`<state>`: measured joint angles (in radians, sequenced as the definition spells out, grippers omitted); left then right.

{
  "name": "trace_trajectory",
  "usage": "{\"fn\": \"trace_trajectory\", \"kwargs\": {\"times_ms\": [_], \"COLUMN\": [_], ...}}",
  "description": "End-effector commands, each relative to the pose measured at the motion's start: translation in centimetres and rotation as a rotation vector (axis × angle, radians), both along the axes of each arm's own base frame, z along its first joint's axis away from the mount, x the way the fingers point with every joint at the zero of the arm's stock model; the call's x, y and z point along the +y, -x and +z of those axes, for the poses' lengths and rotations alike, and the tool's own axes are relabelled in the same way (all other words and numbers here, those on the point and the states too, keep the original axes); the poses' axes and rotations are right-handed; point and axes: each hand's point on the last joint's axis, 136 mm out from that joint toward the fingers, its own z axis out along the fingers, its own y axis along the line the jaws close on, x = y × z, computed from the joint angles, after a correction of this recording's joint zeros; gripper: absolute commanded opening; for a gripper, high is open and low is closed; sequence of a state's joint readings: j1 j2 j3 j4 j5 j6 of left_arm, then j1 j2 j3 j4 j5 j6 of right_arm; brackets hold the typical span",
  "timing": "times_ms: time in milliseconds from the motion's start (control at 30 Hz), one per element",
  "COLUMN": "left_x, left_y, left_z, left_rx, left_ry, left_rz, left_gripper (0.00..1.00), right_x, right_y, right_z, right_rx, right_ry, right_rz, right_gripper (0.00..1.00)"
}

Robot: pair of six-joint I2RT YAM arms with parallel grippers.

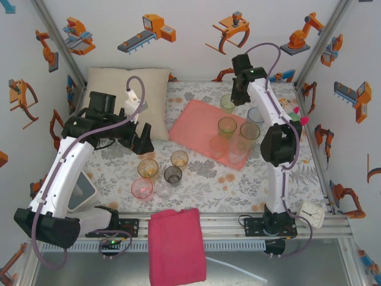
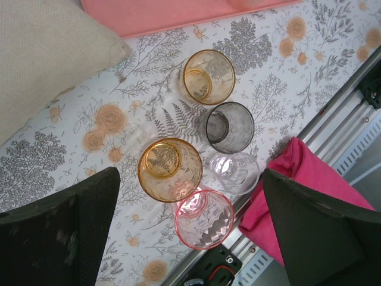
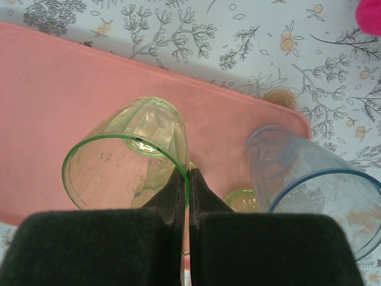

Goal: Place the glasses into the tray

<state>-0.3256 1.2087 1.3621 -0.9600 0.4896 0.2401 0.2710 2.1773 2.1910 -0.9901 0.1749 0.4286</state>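
No text, label, brand or number could be read anywhere. The small white square clock (image 1: pixel 311 213) at the lower right of the top view showed a dial, but its markings were too small to make out. The orange-and-blue robot cartoons (image 1: pixel 149 31) on the white walls carried no legible lettering.

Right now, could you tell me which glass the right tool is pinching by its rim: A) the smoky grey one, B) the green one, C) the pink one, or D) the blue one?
B: the right tool is shut on the rim of the green glass, while the blue glass stands free beside it.
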Motion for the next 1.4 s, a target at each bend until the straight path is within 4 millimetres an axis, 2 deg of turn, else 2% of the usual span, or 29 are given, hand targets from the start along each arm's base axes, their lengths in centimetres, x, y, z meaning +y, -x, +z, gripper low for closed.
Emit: {"fn": "trace_trajectory", "kwargs": {"times_ms": [0,467,833,1367], "left_x": [-0.2,-0.2,0.0,-0.1], "left_y": [-0.1,0.1,0.1,-0.2], "left_z": [0.7,0.4,-0.1,-0.4], "left_rx": [0.003,0.008,0.013,0.019], "left_ry": [0.026,0.029,0.021,0.02], "left_rz": [-0.003,-0.005,-0.001,0.001], "left_gripper": [0.97,0.97,0.97,0.97], "right_x": [-1.2,-3.5,-3.9,-4.0], "right_y": [0.2,1.2,1.5,1.5], "right_z": [-0.7,-3.6,-5.7,-7.7], "right_rx": [0.024,0.103,0.157,0.194], "right_ry": [0.046,0.088,0.102,0.101], "right_rz": [-0.011,-0.05,-0.06,-0.064], "right_gripper": [0.0,0.0,0.0,0.0]}}
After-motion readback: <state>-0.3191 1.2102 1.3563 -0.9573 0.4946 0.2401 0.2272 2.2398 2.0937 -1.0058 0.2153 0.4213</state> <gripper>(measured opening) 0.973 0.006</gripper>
